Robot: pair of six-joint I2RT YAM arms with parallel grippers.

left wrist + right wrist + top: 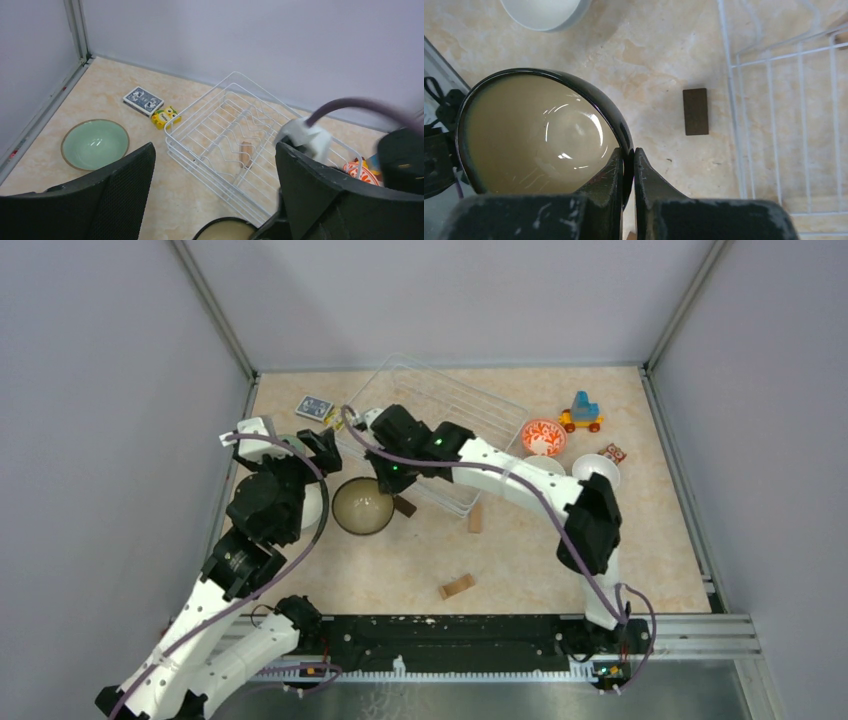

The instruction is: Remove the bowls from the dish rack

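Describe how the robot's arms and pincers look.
The left arm and right arm have white links, black joints and a purple cable each. The left pincer and right pincer have flat black fingers.

Your marbled peach table [520, 570] carries the white wire dish rack [455, 400] toward the back. Left of it you have a pale green bowl [95, 144], a card deck [314, 406] and a yellow toy block [166, 117]. In front, your right pincer holds up a dark bowl [363, 505], and a dark brown block [695, 111] sits on the table. To the right are an orange-patterned bowl [544, 436], a white bowl [596, 473] and a toy train [581, 414]. Two wooden blocks [457, 586] lie nearer the arm bases.
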